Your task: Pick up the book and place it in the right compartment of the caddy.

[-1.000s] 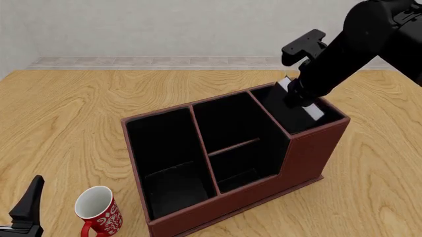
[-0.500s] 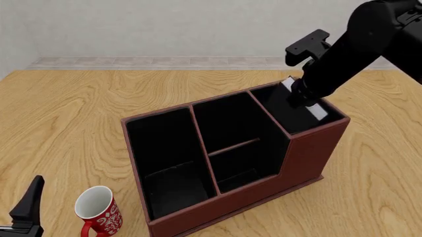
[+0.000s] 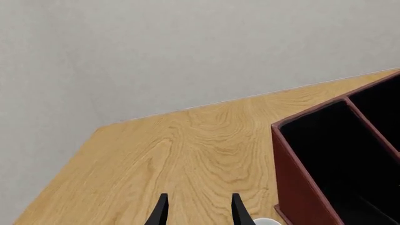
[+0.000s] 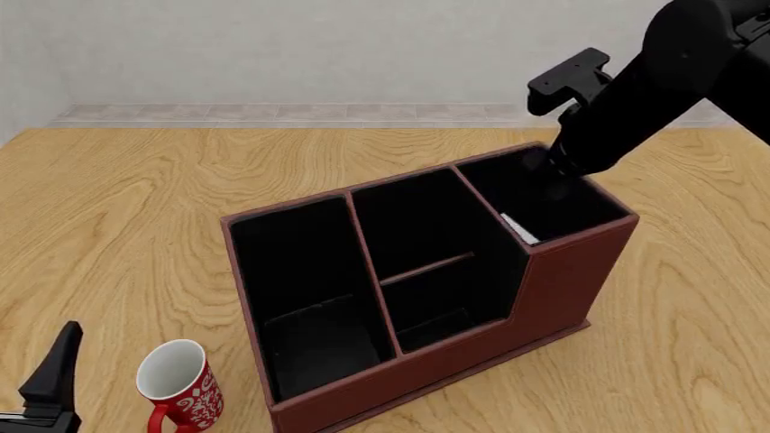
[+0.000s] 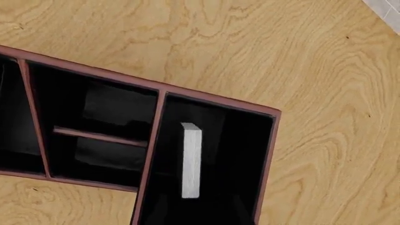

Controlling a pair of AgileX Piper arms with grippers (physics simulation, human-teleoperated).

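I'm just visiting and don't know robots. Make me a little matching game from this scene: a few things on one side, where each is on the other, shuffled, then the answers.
Things:
1. book
2. mug
3. right arm's fingers
4. left arm's fingers

Places:
A. standing on the table by the caddy's left front corner
B. above the caddy's right compartment
C. inside the right compartment, white page edges facing up
D. low over the table, near the mug

Pairs: 1-C, 2-A, 3-B, 4-D
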